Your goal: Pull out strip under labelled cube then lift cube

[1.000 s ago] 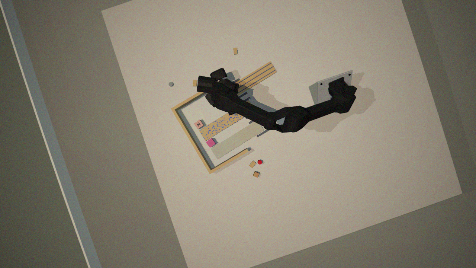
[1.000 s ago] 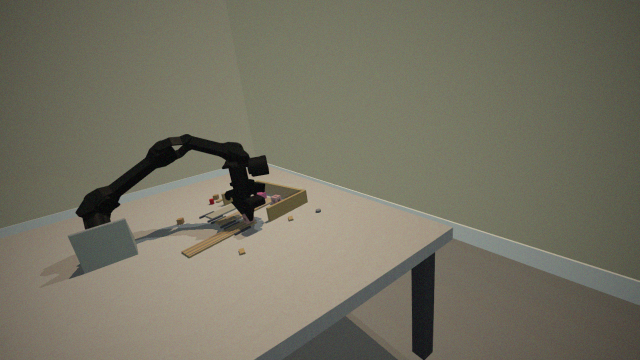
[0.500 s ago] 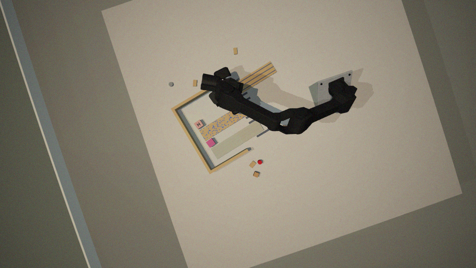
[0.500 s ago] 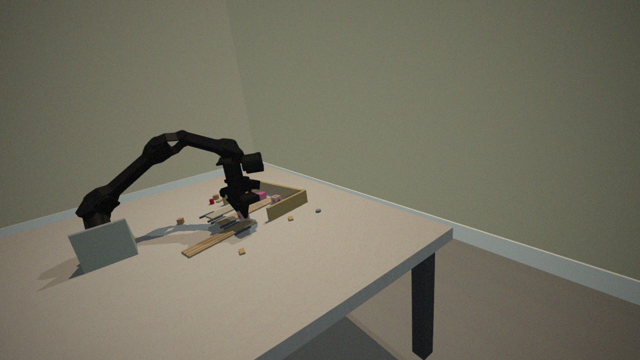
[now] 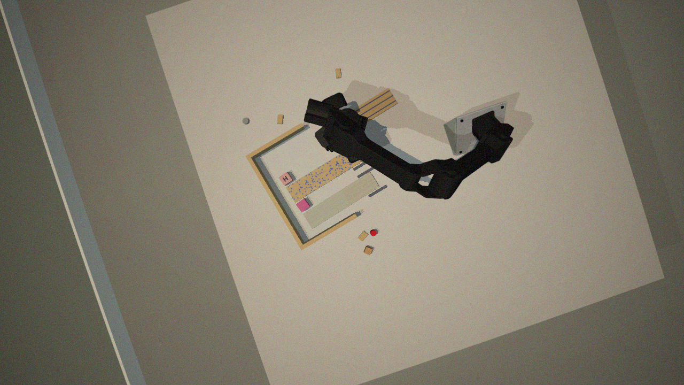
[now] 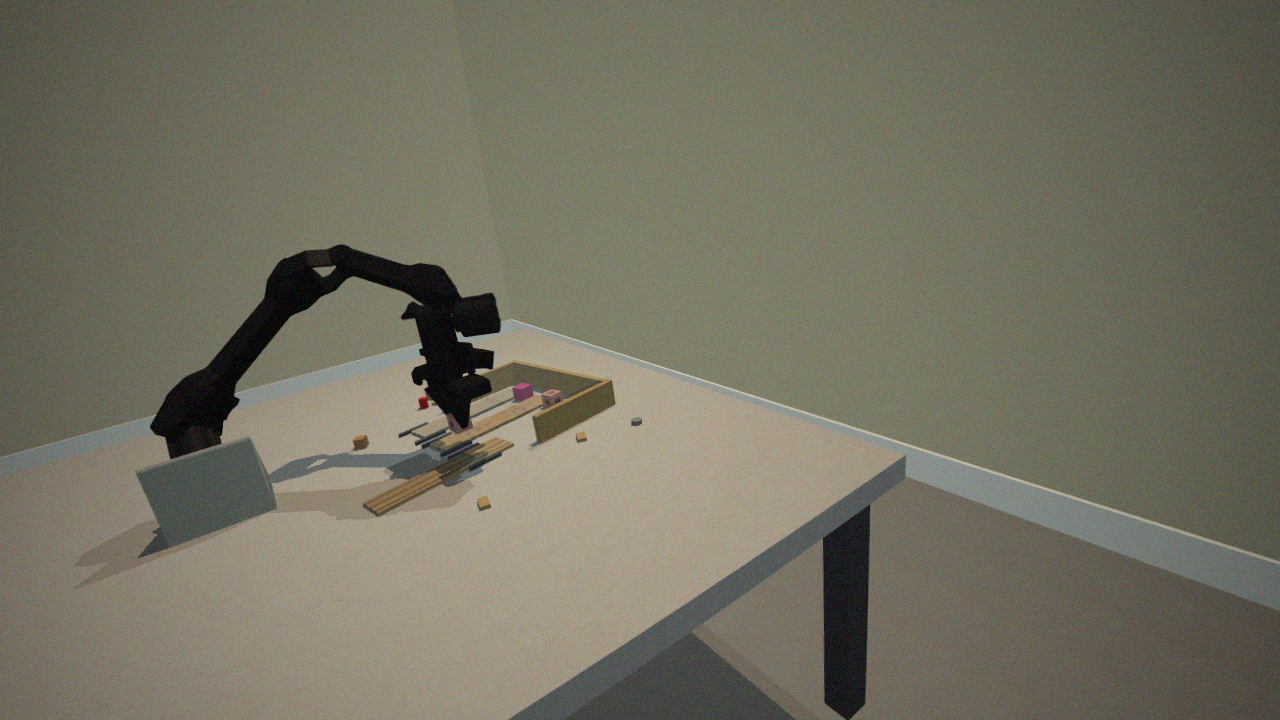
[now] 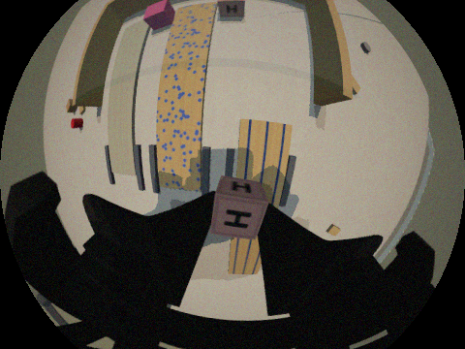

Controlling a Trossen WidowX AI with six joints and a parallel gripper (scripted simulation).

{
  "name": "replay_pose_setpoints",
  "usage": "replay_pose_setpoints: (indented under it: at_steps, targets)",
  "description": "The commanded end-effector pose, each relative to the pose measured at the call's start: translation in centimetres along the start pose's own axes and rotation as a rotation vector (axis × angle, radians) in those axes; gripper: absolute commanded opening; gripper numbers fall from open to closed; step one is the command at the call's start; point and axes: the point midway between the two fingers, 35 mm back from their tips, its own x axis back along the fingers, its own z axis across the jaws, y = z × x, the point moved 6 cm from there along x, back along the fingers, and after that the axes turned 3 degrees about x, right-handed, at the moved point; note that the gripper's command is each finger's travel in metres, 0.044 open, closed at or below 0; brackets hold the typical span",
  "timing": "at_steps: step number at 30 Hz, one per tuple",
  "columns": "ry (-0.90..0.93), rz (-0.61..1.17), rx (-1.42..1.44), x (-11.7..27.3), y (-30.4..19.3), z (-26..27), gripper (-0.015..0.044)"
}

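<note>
My gripper [image 6: 460,419] [image 7: 236,201] is shut on a pink cube [image 7: 238,215] marked H, held raised above the striped strip. The striped strip [image 5: 388,97] [image 6: 393,501] [image 7: 275,138] lies on the table, extending toward the arm's base side, outside the wooden frame. A second H cube [image 5: 285,178] [image 6: 551,396] [image 7: 232,9] stands near the frame's back wall, beside the blue-dotted strip [image 5: 318,179] [image 7: 181,92]. A magenta cube [image 5: 302,205] [image 6: 522,392] [image 7: 160,15] stands on the other side, between it and the pale plain strip [image 5: 344,197] [image 7: 121,97]. The top view hides the held cube behind the arm.
The three-sided wooden frame [image 5: 275,201] [image 6: 577,413] [image 7: 330,63] surrounds the far strip ends. Low dark rails [image 5: 378,190] [image 7: 290,179] flank the near ends. A red cylinder [image 5: 373,232] [image 7: 77,123], a grey disc [image 5: 246,121] [image 6: 636,420] and several small wooden blocks lie outside the frame.
</note>
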Motion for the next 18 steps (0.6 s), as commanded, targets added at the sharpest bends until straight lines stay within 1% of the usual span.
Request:
replay_pose_setpoints:
  at_steps: [1,18]
  targets:
    - [-0.002,0.009,0.005,0.0,-0.7,0.3,0.0]
    - [-0.002,0.011,0.002,0.1,-5.5,2.4,0.0]
